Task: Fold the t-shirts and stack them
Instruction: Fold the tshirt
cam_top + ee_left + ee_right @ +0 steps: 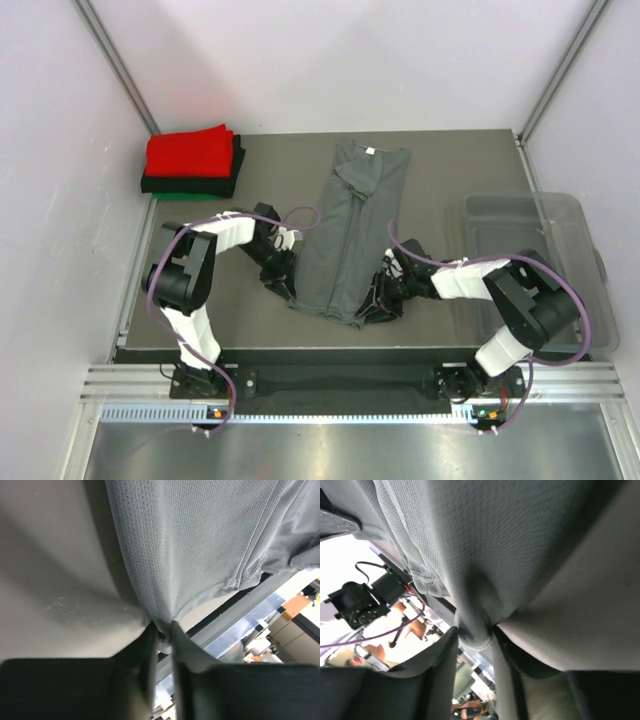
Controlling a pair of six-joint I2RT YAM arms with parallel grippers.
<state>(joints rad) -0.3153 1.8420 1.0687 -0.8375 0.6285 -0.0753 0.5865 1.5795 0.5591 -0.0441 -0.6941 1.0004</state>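
Where the two arms are reaching in from the near edge of the table, the left gripper is pinching the near left hem corner of the dark grey t-shirt, its jaws almost pressed together on a thin fold. The right gripper is pinching the near right corner, its jaws standing slightly wider around a thicker bunch. Both are likely gripping there to set the hem straight on the table. The shirt is lying lengthwise mid-table, already narrowed, its collar pointing at the far edge. A clear plastic bin is sitting to the right, partly hidden by the right arm. At the far left corner, the red t-shirt is lying on the black t-shirt, with the green t-shirt showing only as a sliver beneath
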